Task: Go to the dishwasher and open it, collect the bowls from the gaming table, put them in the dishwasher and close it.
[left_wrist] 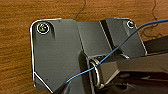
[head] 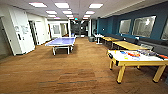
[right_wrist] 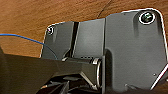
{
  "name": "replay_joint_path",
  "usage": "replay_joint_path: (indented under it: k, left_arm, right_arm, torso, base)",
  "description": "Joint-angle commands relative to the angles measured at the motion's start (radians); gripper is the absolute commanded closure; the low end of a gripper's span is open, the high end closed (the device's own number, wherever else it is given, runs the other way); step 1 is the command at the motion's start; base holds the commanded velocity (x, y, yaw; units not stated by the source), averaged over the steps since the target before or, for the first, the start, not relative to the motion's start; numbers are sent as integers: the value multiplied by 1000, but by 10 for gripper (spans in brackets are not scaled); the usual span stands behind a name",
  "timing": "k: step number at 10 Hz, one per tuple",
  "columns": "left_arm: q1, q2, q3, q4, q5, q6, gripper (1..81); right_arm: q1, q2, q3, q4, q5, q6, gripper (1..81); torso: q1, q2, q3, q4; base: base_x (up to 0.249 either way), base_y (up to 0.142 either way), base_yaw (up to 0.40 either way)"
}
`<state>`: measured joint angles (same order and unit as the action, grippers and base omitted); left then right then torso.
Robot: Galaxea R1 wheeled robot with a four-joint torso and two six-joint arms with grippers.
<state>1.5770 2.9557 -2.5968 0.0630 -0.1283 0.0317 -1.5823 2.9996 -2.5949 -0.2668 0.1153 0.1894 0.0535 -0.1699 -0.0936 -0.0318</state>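
So the head view looks down a long open room with a brown, wood-toned striped carpet floor [head: 75,72] that has a soft woven look. Off to the right, close by, sits the gaming table [head: 130,60]: long, narrow, white-topped, with a chunky yellow edge and yellow legs. There's a scatter of colourful flat stuff on top, red, blue and dark bits toward the far end, but it's too blurry to pick out bowls from boxes, so I can't tell which is which.

Behind it, along the dark teal wall [head: 112,25], runs a row of yellow-orange wooden tables [head: 127,45] with smooth flat tops, next to a dark bench-like strip. The wall has big pale window panels [head: 143,25] in it.

Middle-left, well apart from the gaming table, stands a blue-topped ping-pong table [head: 61,41] on white legs. The left side is white walls and doors [head: 22,32], and rectangular ceiling light panels [head: 62,5] run down the room.

Both wrist views look straight down at that same brown floor past the robot's own dark hardware, with a thin blue cable [left_wrist: 120,45] looping across in the left wrist view. Whether either pincer is apart or together, I honestly cannot tell.
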Motion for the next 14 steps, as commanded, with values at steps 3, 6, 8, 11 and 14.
replay_joint_path:
  k: [3, 6, 8, 11, 14]
  left_arm:
    - [-45, -6, 4, 6, 47, 8, 10]
    - [-45, -4, 4, 3, 47, 8, 10]
    - [-47, -3, 4, 3, 47, 8, 10]
    - [-45, 2, 4, 1, 45, 8, 10]
    - [-45, 2, 4, 0, 45, 8, 10]
  right_arm:
    - [47, 3, 6, -22, -36, -5, 10]
    - [55, 2, 4, -17, -37, -4, 10]
    - [50, 1, 3, -22, -36, -4, 10]
    - [49, 3, -5, -22, -36, -4, 10]
    - [54, 3, -5, -23, -36, -4, 10]
  torso:
    - [0, 0, 0, 0]
    - [0, 0, 0, 0]
    - [0, 0, 0, 0]
    - [0, 0, 0, 0]
    - [0, 0, 0, 0]
  base:
    - [194, 0, 0]
    - [194, 0, 0]
    - [194, 0, 0]
    - [194, 0, 0]
    - [194, 0, 0]
